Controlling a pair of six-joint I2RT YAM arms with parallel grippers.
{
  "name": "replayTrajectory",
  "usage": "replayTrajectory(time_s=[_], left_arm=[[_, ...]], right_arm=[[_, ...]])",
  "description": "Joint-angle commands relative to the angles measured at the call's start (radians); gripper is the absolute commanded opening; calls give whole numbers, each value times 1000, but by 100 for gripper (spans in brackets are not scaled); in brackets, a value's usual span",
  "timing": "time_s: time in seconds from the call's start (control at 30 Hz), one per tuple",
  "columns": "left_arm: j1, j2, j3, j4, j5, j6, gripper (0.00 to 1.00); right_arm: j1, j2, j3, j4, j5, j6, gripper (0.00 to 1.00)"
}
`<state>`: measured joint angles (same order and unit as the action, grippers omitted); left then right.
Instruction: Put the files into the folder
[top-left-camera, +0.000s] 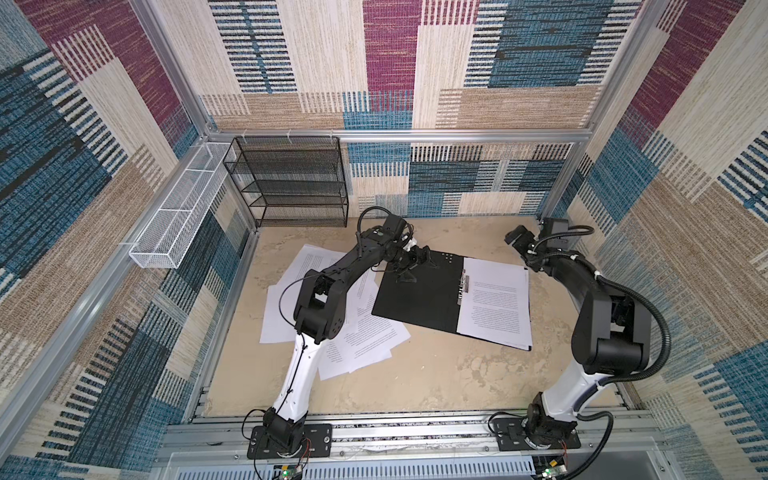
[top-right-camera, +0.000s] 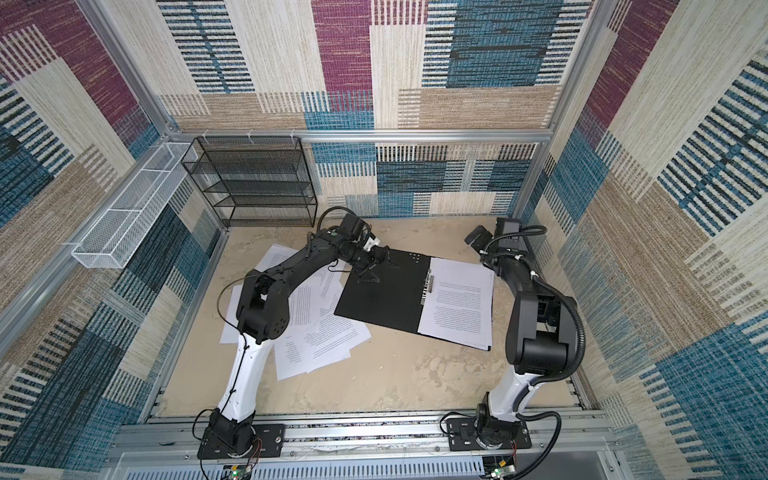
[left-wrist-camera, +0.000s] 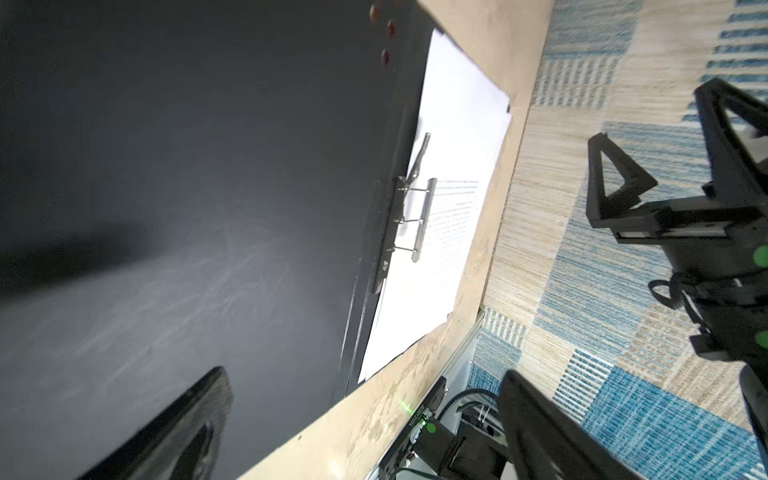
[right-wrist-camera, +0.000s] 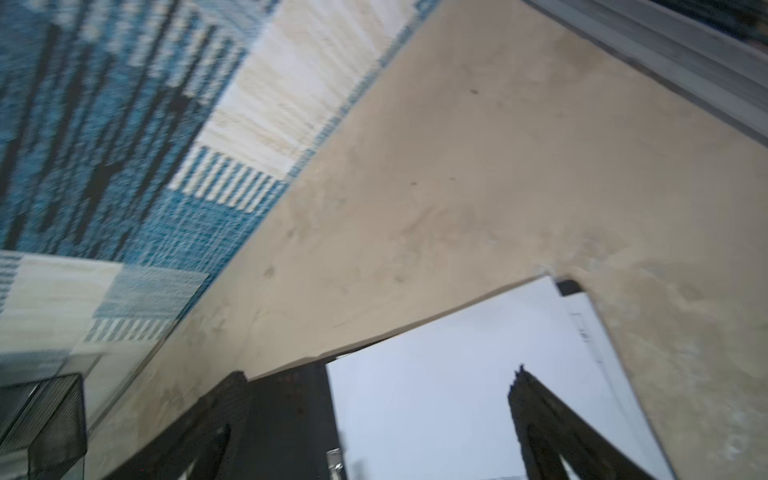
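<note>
On the tabletop (top-left-camera: 415, 386), the folder (top-left-camera: 419, 295) lies open with some files (top-left-camera: 494, 303) on its right half; loose files (top-left-camera: 365, 345) lie at its left edge, yet to go in. My left tool (top-left-camera: 415, 266) hangs spread over its bare black half, my right tool (right-wrist-camera: 376, 382) spread too, both empty.

The folder (top-left-camera: 415, 299) shows black, files (top-left-camera: 365, 343) white, table (top-left-camera: 436, 382) mottled beige, walls (top-left-camera: 390, 50) striped blue-maroon-cream.

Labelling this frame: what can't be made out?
Print on white paper sheets in open black-lined folder: too small in both top views; overexposed, left wrist view.
Loose white sheets: count hidden under left arm in both top views.
Right gripper: blurred, fingers cut by bottom edge, right wrist view.
</note>
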<state>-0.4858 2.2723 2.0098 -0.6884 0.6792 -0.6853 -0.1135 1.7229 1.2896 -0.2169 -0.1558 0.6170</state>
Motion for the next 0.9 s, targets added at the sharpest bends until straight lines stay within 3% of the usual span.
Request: replayTrajectory(time_s=[0.0, 0.2, 0.33, 0.43, 0.6, 0.87], left_arm=[[83, -268, -170, -45, -134, 39, 100], [439, -585, -630, -98, -170, 129, 100], [707, -679, -813, -122, -138, 163, 100], [842, -708, -886, -64, -144, 132, 100], [883, -609, -867, -72, -218, 130, 100], [883, -582, -952, -36, -203, 124, 100]], right_arm=[[87, -37, 13, -71, -30, -48, 100], [396, -82, -52, -9, -124, 0, 100], [668, 35, -3, 44, -191, 36, 100], [806, 133, 51, 104, -232, 62, 100], [879, 244, 97, 153, -295, 98, 100], [973, 319, 108, 185, -349, 136, 100]])
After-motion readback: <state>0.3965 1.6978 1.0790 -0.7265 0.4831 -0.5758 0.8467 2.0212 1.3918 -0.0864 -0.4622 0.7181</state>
